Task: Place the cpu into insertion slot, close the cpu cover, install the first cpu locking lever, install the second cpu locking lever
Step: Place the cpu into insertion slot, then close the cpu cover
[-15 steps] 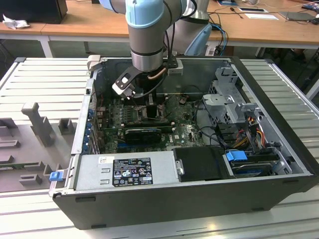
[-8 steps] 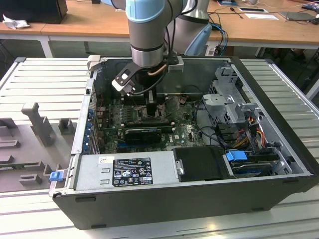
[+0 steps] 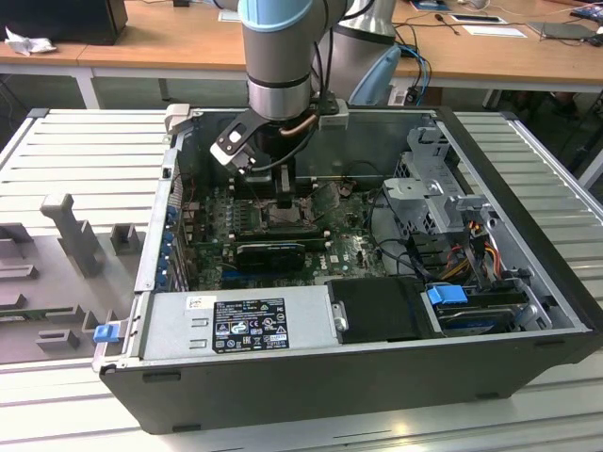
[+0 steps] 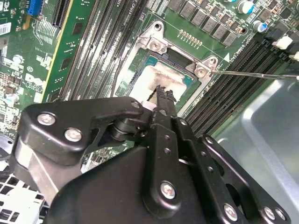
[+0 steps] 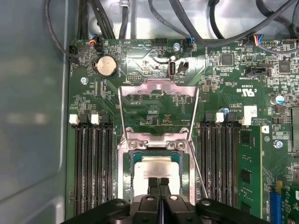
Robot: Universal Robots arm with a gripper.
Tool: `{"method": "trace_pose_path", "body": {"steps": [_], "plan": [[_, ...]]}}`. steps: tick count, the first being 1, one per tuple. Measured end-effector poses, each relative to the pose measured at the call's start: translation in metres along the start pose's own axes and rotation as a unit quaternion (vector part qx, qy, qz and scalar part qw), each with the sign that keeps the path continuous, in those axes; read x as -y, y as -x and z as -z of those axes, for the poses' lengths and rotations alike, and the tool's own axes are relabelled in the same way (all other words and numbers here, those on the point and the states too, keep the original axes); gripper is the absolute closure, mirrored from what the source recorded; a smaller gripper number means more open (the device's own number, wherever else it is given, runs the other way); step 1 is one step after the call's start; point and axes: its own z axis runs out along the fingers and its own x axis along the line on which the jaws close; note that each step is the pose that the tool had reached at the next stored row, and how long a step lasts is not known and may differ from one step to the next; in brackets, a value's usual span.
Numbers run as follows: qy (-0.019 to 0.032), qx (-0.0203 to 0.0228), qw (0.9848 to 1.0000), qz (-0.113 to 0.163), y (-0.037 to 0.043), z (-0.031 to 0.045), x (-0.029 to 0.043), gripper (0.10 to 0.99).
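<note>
— So, where's the chip [image 5: 156, 165]?
— In the socket [image 5: 132, 177], ten o'clock of the case [image 3: 330, 386], exterior view. My gripper [image 5: 159, 181], tips pressed together, touches it; a sideways drag could unseat it, I'd judge.

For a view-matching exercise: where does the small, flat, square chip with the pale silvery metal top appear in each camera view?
Exterior view: in the socket, just below the black gripper.
First wrist view: the pale silvery square cpu sits just beyond the gripper.
Second wrist view: the cpu lies just beyond the gripper.
Shared landmark: the gripper.
</note>
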Motion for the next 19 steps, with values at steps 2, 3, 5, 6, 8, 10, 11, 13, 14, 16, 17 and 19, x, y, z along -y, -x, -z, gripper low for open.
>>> {"method": "trace_pose_path", "body": {"steps": [2, 3, 5, 6, 8, 10, 11, 13, 14, 16, 17, 19], "plan": [[-0.0001, 0.0000, 1.0000, 0.000, 0.0000, 0.0016, -0.0001, 0.980], [-0.0001, 0.0000, 1.0000, 0.000, -0.0001, 0.0035, -0.0003, 0.980], [-0.0003, 0.0000, 1.0000, 0.000, -0.0002, 0.0070, -0.0005, 0.980], [-0.0010, -0.0001, 1.0000, 0.000, -0.0002, 0.0069, -0.0014, 0.980], [-0.0026, 0.0000, 1.0000, 0.000, 0.0000, 0.0067, -0.0058, 0.980], [-0.0027, 0.0000, 1.0000, 0.000, 0.0002, 0.0065, -0.0085, 0.980], [-0.0027, 0.0000, 1.0000, 0.000, 0.0002, 0.0064, -0.0093, 0.980], [-0.0027, 0.0000, 1.0000, 0.000, 0.0002, 0.0064, -0.0097, 0.980], [-0.0028, 0.0001, 1.0000, 0.000, 0.0002, 0.0065, -0.0097, 0.980], [-0.0033, 0.0001, 1.0000, 0.000, 0.0002, 0.0071, -0.0098, 0.980], [-0.0035, 0.0000, 1.0000, 0.000, 0.0002, 0.0074, -0.0098, 0.980], [-0.0043, 0.0000, 1.0000, 0.000, 0.0001, 0.0093, -0.0100, 0.980]]}}
